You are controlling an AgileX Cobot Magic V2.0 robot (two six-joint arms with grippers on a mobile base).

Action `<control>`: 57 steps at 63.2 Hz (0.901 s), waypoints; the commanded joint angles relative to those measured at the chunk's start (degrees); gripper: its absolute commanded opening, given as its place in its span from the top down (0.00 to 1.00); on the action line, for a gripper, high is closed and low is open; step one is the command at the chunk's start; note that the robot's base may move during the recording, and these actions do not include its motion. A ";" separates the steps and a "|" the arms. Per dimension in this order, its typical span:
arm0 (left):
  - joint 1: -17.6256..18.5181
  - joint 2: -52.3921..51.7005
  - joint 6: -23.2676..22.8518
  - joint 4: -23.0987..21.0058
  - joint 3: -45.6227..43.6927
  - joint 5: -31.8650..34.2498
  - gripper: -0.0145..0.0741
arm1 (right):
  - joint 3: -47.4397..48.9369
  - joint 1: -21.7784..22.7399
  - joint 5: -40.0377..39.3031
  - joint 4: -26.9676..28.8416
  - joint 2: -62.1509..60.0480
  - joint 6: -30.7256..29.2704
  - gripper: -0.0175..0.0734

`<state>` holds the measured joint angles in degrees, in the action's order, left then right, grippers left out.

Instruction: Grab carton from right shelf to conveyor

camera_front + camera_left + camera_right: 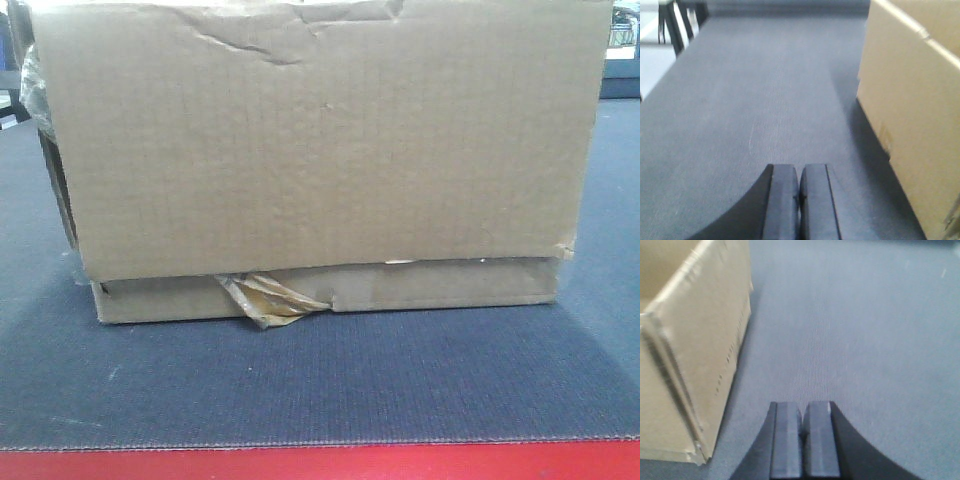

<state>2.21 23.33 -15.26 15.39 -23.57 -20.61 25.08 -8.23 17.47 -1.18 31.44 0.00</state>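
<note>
Dark grey ribbed worktop (pixel 320 380) runs under everything, edged by a red strip (pixel 320 462) along the near side in the front view. On it sits the carton (pixel 320 150), a brown corrugated box that fills most of that view, with a crease near its top edge and a curl of torn brown tape (pixel 268 298) hanging at its lower seam.

From the left wrist view, the left fingers (pixel 799 200) are pressed together with nothing between them, poised over bare worktop; the carton (pixel 912 115) stands just to their right, apart from them. From the right wrist view, the right fingers (pixel 803 440) are likewise closed on nothing, and the carton (pixel 690 350) stands to their left, its taped corner nearest, not touching. So the carton lies between the two sets of fingers, flat on the worktop.
</note>
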 commanded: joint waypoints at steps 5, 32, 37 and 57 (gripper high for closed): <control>-0.23 -7.76 0.01 -0.19 2.33 3.28 0.83 | -4.29 0.35 -3.48 -0.17 -10.62 0.00 0.88; -0.23 -13.94 0.01 0.14 2.33 6.12 0.83 | -4.87 0.35 -4.56 -0.17 -24.87 0.00 0.88; -0.23 -13.94 0.01 0.14 2.33 6.12 0.83 | -4.87 0.35 -4.56 -0.17 -24.87 0.00 0.88; -0.23 -13.94 0.01 0.14 2.33 6.12 0.83 | -4.87 0.35 -4.56 -0.17 -24.87 0.00 0.88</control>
<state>2.16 9.78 -15.26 15.27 -21.34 -15.92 20.37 -8.23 14.41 -1.18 6.89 0.00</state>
